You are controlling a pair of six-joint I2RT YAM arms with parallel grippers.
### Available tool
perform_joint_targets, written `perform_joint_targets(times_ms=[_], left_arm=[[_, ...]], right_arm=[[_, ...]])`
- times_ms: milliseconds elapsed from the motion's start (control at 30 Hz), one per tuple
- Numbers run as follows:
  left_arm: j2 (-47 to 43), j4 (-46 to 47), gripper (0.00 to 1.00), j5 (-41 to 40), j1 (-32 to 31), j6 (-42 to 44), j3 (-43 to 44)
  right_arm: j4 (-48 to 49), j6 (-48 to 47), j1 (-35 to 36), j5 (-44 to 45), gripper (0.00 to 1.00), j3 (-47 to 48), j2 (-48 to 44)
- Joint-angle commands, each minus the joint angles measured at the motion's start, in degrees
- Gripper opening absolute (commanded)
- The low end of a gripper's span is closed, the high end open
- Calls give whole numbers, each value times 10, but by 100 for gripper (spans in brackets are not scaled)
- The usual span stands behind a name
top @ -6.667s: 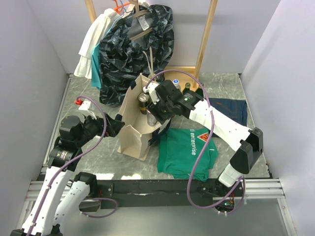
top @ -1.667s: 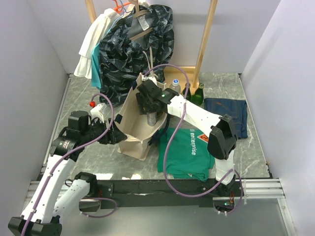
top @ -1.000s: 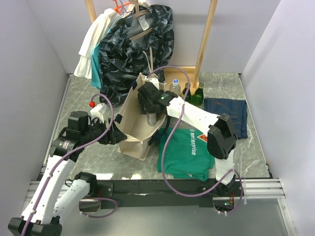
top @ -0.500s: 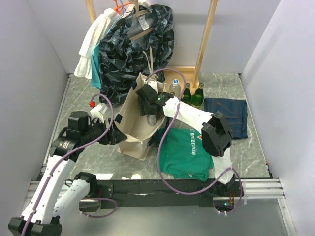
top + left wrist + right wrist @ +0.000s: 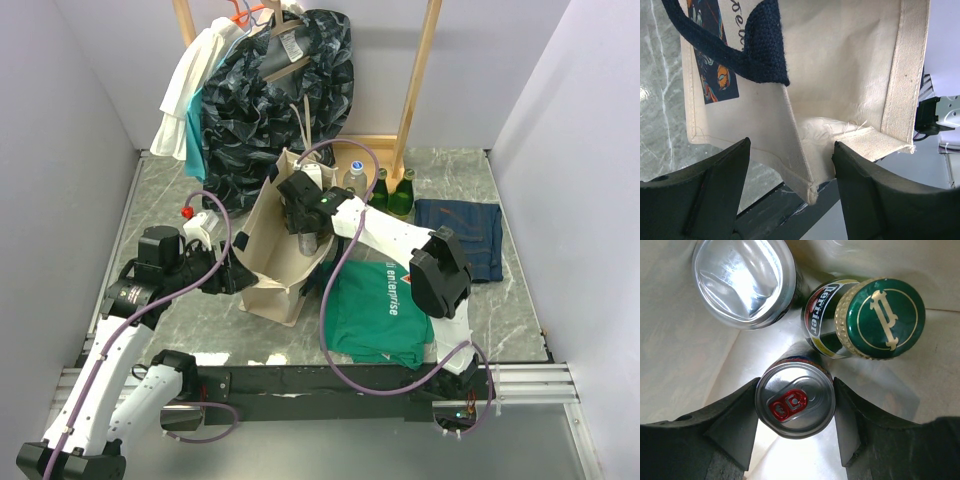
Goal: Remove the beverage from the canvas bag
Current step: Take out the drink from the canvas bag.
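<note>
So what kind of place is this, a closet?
Probably a robot test booth dressed up like a closet corner: plain walls box in a marble-look table, a wooden clothes rack holds hanging garments, and two robot arms are bolted at its near edge.

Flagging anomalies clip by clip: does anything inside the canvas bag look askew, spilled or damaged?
One silver can shows a smooth, tabless end up, so it seems upside down, beside the Perrier bottle and the red-tab can. No spill shows.
</note>
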Motion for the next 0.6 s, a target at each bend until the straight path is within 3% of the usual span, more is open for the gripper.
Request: perform_joint_targets(times_ms=[0, 100, 333, 567], left_arm=[[-10, -10, 73, 4, -2, 9, -5], [-10, -10, 73, 4, -2, 9, -4], [-10, -9, 73, 1, -2, 8, -4], [-8, -6, 73, 1, -2, 8, -4]], right_arm=[[8, 4, -4, 12, 53, 16, 2], [9, 3, -5, 10, 47, 17, 4], [3, 0, -5, 6, 0, 24, 9], [17, -2, -5, 0, 0, 13, -5]])
